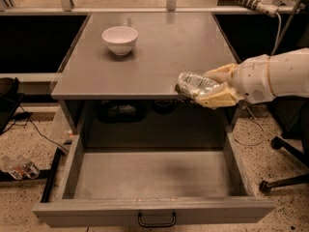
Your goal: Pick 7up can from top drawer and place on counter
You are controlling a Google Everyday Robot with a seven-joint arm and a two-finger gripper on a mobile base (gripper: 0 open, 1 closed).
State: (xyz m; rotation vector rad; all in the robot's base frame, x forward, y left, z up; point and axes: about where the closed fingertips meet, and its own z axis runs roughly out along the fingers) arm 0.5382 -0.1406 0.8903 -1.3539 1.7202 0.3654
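My gripper [205,88] is shut on the 7up can [194,83], a silvery dented can lying on its side between the tan fingers [219,98]. It hangs in the air at the counter's [154,47] front right edge, just above counter level. The top drawer [154,178] is pulled wide open below and shows a bare grey bottom. Its black handle [157,220] is at the front middle. My white arm [275,79] comes in from the right.
A white bowl [119,38] stands on the counter at the back left. Dark things sit in the shadowed recess [123,111] behind the drawer. Cables and clutter [19,166] lie on the speckled floor at left. A chair base [285,178] stands at right.
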